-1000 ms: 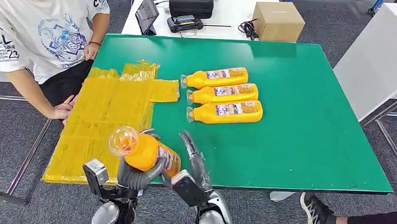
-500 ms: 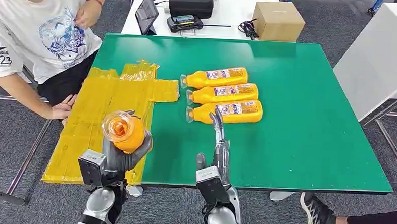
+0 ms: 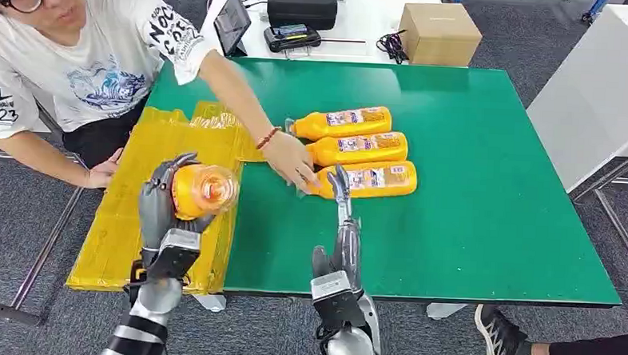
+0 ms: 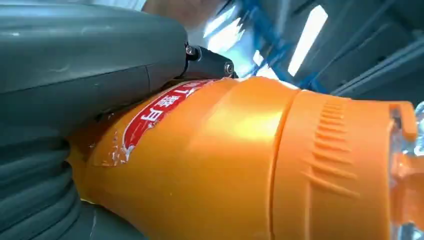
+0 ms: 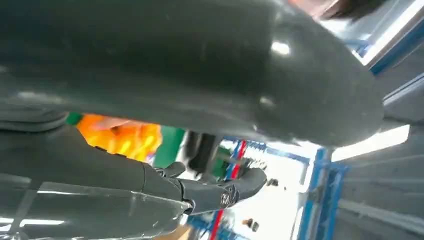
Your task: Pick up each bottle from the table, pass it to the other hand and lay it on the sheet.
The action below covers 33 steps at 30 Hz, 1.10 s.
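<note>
Right wrist view blurred; the nearest bottle's cap end is hidden behind a person's hand (image 3: 294,162). Left hand (image 3: 166,199) grips an orange plastic bottle with clear cap (image 3: 202,190), held above the crinkled yellow plastic sheet (image 3: 147,162). Right hand (image 3: 342,203) empty, fingers straight, tips held well higher than the nearest of three orange labelled bottles (image 3: 352,145) lying ahead of it on the green counter (image 3: 486,193).

Your left hand (image 3: 166,199) is raised on a bent arm, fingers (image 3: 155,188) curled around a bottle (image 3: 201,190), thumb against its side. Your right hand (image 3: 342,219) reaches straight forward, fingers (image 3: 339,183) extended and together, nothing in its grasp, hand raised.
</note>
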Each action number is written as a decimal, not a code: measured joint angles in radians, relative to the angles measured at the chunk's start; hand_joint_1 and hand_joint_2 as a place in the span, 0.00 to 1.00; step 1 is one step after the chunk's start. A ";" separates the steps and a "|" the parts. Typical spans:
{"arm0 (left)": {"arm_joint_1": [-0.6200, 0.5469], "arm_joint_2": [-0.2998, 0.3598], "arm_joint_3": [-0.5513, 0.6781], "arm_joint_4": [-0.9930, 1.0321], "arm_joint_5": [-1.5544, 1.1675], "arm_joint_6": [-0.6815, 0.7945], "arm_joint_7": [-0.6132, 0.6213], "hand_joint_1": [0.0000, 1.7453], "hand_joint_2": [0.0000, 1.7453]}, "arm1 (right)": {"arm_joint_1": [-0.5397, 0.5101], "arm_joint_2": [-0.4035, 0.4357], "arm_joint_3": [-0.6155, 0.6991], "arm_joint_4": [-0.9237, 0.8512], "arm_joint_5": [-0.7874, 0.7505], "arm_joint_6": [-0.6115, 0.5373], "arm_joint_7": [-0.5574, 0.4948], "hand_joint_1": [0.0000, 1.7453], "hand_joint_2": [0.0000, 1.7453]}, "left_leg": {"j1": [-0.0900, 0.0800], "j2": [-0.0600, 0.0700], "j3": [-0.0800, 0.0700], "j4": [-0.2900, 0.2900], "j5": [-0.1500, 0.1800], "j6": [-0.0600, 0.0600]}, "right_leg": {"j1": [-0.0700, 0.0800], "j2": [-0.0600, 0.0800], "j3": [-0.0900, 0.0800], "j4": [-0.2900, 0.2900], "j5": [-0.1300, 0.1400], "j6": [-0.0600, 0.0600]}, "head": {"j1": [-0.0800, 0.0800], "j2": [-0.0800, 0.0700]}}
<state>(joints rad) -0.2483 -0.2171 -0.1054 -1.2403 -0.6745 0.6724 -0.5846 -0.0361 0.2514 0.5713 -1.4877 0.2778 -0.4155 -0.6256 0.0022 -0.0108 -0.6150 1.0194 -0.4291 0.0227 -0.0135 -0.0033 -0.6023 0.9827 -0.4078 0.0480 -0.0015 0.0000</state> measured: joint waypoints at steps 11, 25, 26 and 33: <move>-0.345 0.210 0.054 0.540 -0.880 -0.014 0.475 1.00 1.00 | -0.062 -0.009 0.104 0.002 -0.071 0.128 0.008 0.00 0.00 | 0.000 0.003 0.001 0.000 0.002 -0.001 | 0.000 0.002 -0.001 0.002 0.001 -0.001 | 0.000 0.000; -0.425 0.315 -0.025 0.789 -0.863 -0.085 0.504 1.00 1.00 | -0.073 -0.009 0.120 0.021 -0.071 0.158 0.020 0.00 0.00 | 0.000 0.003 -0.001 0.000 0.002 -0.001 | 0.000 0.003 -0.003 0.002 0.002 -0.003 | 0.001 0.000; -0.425 0.318 -0.025 0.794 -0.861 -0.089 0.502 1.00 1.00 | -0.074 -0.009 0.120 0.022 -0.071 0.159 0.021 0.00 0.00 | 0.000 0.003 -0.001 0.000 0.002 -0.001 | 0.000 0.003 -0.003 0.002 0.002 -0.003 | 0.001 0.000; -0.423 0.323 0.017 0.814 -0.772 -0.118 0.435 1.00 1.00 | -0.075 -0.009 0.122 0.027 -0.071 0.167 0.023 0.00 0.00 | 0.000 0.003 -0.001 0.000 0.002 -0.001 | 0.000 0.003 -0.003 0.002 0.002 -0.003 | 0.001 0.000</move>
<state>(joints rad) -0.6716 0.1057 -0.0885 -0.4261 -1.4469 0.5547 -0.1491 -0.1109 0.2426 0.6935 -1.4603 0.2071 -0.2483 -0.6024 0.0025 -0.0080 -0.6163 1.0194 -0.4269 0.0218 -0.0134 -0.0005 -0.6052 0.9848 -0.4055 0.0452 -0.0008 0.0000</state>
